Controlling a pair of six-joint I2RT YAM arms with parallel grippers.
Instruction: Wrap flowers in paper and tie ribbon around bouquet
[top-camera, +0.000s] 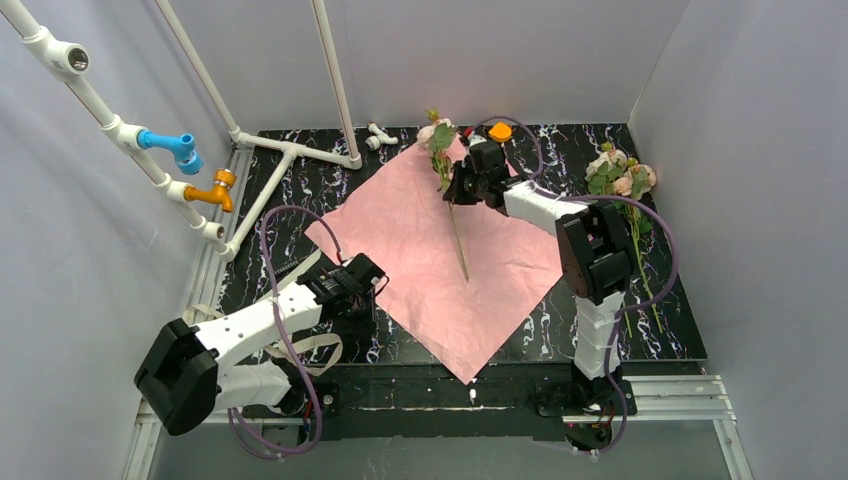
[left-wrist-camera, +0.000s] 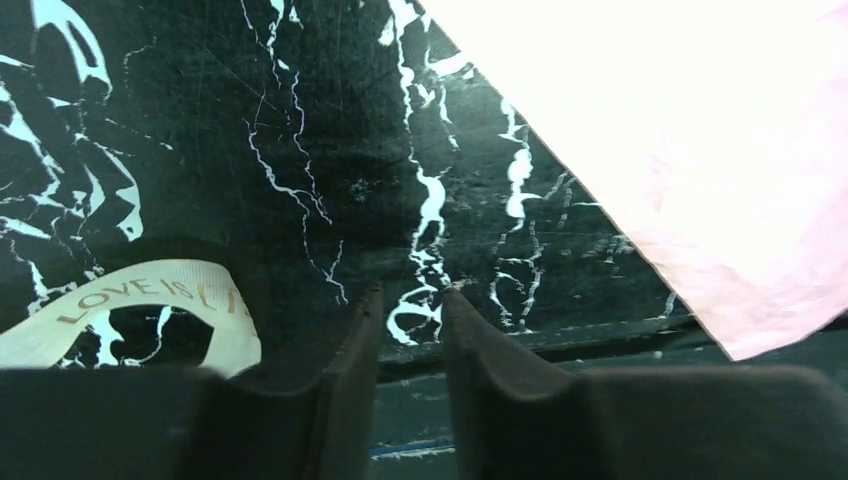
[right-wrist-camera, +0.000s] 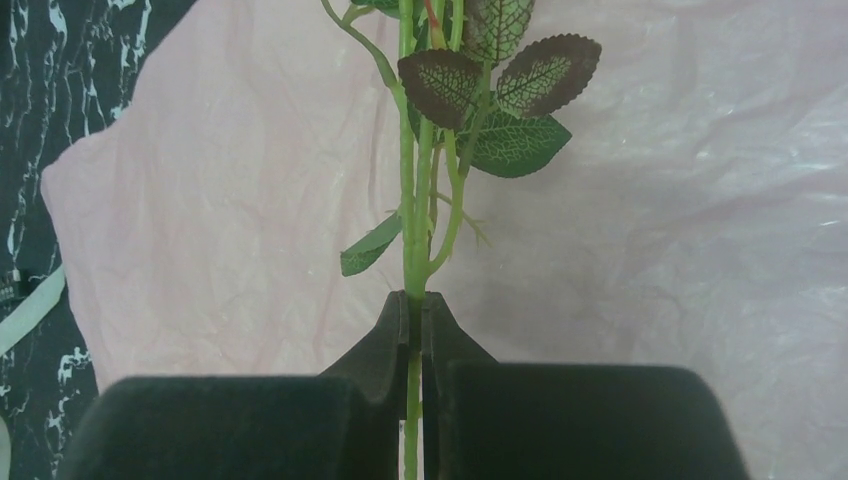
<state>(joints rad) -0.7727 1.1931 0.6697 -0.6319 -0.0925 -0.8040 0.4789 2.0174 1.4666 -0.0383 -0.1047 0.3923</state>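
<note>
The pink paper (top-camera: 430, 255) lies spread flat on the black marbled table (top-camera: 300, 190). My right gripper (top-camera: 452, 188) hovers over its far corner, shut on the green stem of one spray of flowers (top-camera: 437, 133). In the right wrist view the stem (right-wrist-camera: 412, 200) runs straight between the closed fingers (right-wrist-camera: 415, 297), leaves above. A second bunch of flowers (top-camera: 620, 175) lies at the table's right side. My left gripper (top-camera: 378, 277) sits low by the paper's left edge, fingers a little apart (left-wrist-camera: 412, 295) with nothing between them. The cream ribbon (left-wrist-camera: 150, 290) curls just left of it, also under the left arm (top-camera: 318, 347).
White pipes with a blue tap (top-camera: 175, 147) and an orange tap (top-camera: 215, 188) stand along the left. Pipe fittings (top-camera: 380, 135) and an orange object (top-camera: 500, 131) lie at the back edge. Purple cables loop from both arms. Grey walls close in both sides.
</note>
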